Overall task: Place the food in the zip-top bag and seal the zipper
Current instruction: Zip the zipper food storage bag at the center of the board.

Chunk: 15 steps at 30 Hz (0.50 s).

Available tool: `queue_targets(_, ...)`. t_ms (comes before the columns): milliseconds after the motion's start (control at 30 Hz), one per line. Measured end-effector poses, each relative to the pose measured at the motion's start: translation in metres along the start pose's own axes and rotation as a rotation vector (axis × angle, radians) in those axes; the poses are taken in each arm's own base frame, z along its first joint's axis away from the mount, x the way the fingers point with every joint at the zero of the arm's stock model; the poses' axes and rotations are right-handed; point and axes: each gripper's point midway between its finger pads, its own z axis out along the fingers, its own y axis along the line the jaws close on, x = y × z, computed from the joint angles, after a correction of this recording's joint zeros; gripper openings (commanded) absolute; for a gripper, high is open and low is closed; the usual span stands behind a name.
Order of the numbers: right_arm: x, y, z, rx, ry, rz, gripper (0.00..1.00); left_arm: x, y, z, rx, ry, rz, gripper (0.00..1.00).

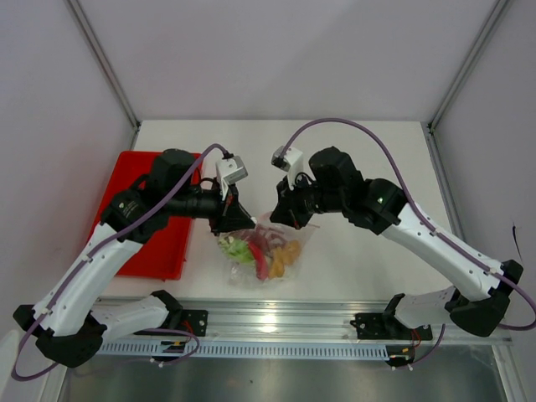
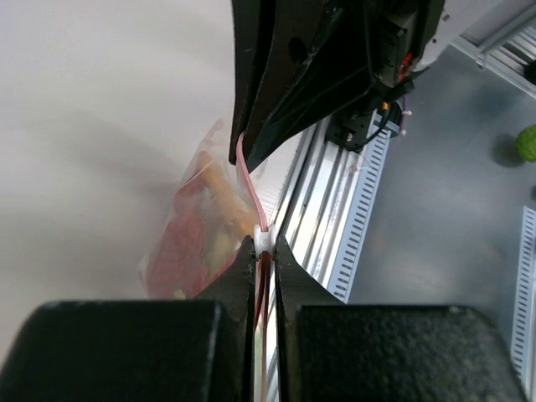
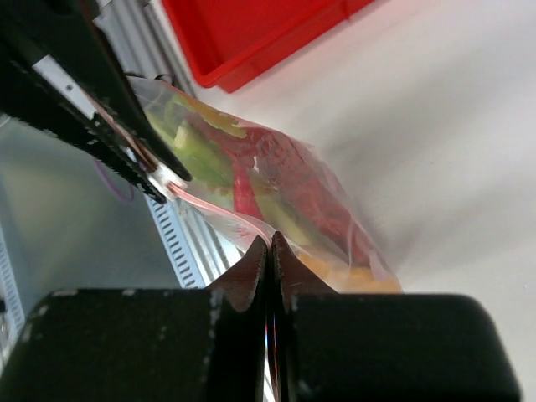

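A clear zip-top bag (image 1: 266, 255) is seen from above, held up between two robot arms at the middle of a white worktop (image 1: 360, 167), near its front edge. The food (image 1: 251, 249) is contained in the bag: light green, red and yellow-orange toy pieces are bunched together in its lower part. The zipper (image 2: 249, 180), a thin pink-red strip along the bag's mouth, is stretched in a line between the two pincers. The left pincer (image 2: 264, 249) is closed tight on the zipper, and the small white slider tab (image 2: 264, 240) is lodged right at its fingertips. The right pincer (image 3: 270, 247) is likewise closed tight, and the strip is pinched between its fingers a little way along from the left one. The stretch of zipper between them is seen as a single thin line. Whether the bottom of the bag is resting on the worktop or hanging just above it cannot be told. A red tray (image 1: 146, 226) is set on the worktop to the left of the bag and is partly covered by the left arm.
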Motion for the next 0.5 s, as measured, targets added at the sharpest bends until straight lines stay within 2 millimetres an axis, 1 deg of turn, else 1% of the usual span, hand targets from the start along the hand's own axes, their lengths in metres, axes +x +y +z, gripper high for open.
queue_targets(100,0.001,-0.011,0.000,0.073,-0.021,0.043,0.00,-0.001,0.009,0.000,-0.052,-0.003,-0.013,0.01)
queue_targets(200,0.001,-0.021,-0.004,0.138,-0.042,0.079,0.00,-0.002,0.013,0.000,-0.079,-0.010,-0.019,0.01)
queue_targets(300,0.002,-0.030,-0.008,0.191,-0.055,0.106,0.00,-0.003,0.016,0.001,-0.094,-0.017,-0.026,0.00)
queue_targets(500,0.009,-0.057,-0.016,0.295,-0.069,0.177,0.00,0.000,0.022,-0.002,-0.141,-0.027,-0.036,0.01)
